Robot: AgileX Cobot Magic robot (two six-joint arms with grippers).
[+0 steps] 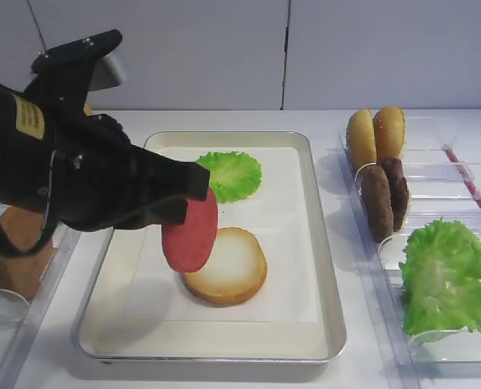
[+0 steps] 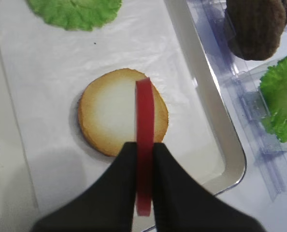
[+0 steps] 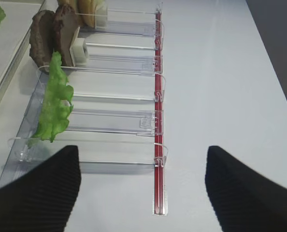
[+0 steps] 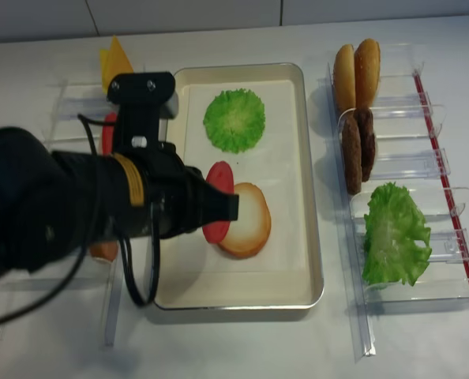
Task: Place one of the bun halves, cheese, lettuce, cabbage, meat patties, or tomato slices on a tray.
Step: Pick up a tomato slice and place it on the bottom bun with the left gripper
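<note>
White tabletop carries the silver metal tray (image 1: 325,267). My left pincer (image 2: 144,159) is clamped on a flat red tomato slice (image 2: 144,145), held on edge above the round pale-faced bun half (image 1: 228,271). I should tilt it flat, centre, lower, then release.

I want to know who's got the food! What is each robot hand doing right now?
Left gripper: shut on a tomato slice, held on edge above the bun half on the tray.
Right gripper: open, holding nothing.
</note>
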